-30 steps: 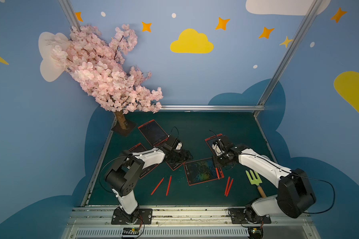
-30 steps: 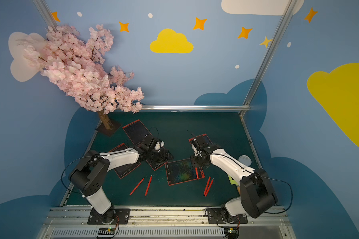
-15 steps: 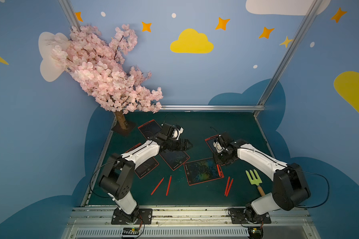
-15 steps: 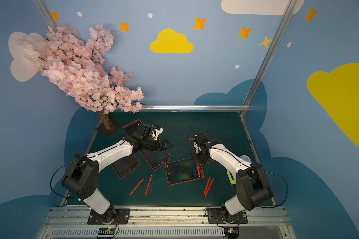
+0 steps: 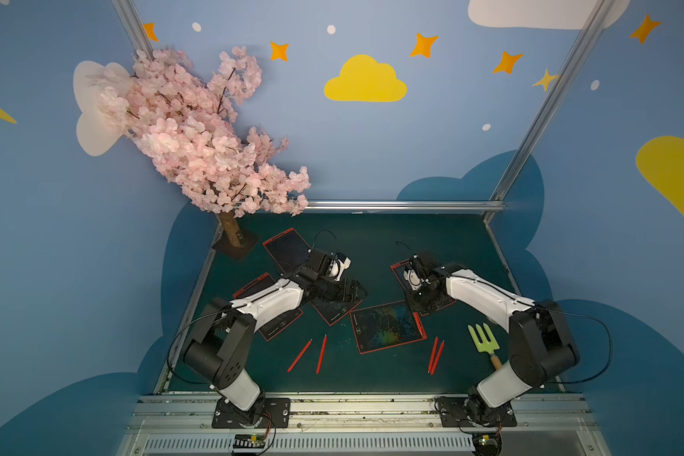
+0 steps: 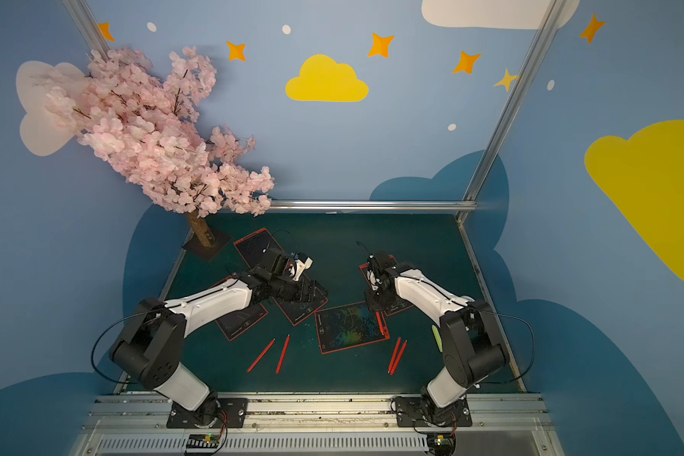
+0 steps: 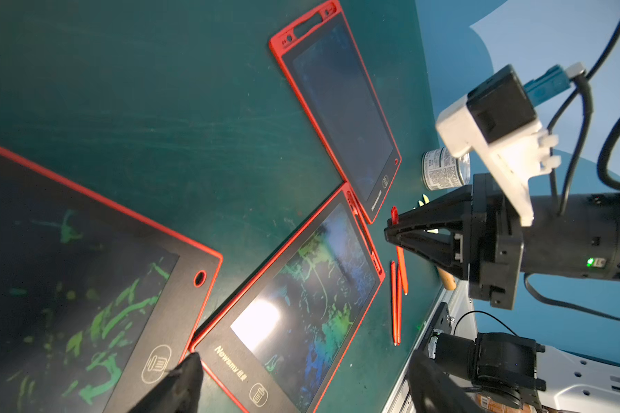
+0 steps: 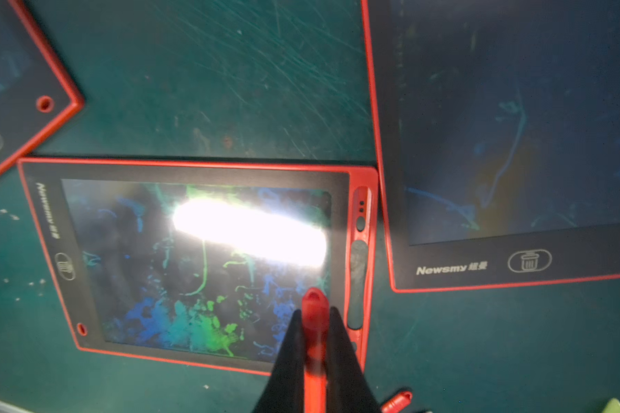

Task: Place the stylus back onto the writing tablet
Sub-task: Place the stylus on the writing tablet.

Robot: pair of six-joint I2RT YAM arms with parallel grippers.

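Observation:
My right gripper (image 8: pixel 315 316) is shut on a red stylus (image 8: pixel 315 304), which stands between the black fingers with its blunt end up. It hangs over the right part of the red-framed writing tablet (image 8: pixel 201 271), which is covered in green and blue scribbles, close beside the pen slot (image 8: pixel 358 279) on its edge. Both top views show this tablet (image 5: pixel 386 325) (image 6: pixel 348 325) mid-table, with the right gripper (image 5: pixel 421 306) at its far right corner. My left gripper (image 5: pixel 352 290) hovers open and empty above a neighbouring tablet (image 5: pixel 334 310).
Other red-framed tablets (image 5: pixel 287 248) (image 5: pixel 269 316) (image 5: pixel 405 272) lie around. Two loose red styluses (image 5: pixel 311 355) rest in front of centre, and a pair of them (image 5: pixel 435 355) lies right of the scribbled tablet. A green garden fork (image 5: pixel 484 343) and a tin can (image 7: pixel 442 170) are at the right, and a blossom tree (image 5: pixel 198 138) stands at the back left.
My left arm has drawn back slightly over the tablets, and its jaws have opened a little wider. The right gripper, still holding the stylus, has barely shifted.

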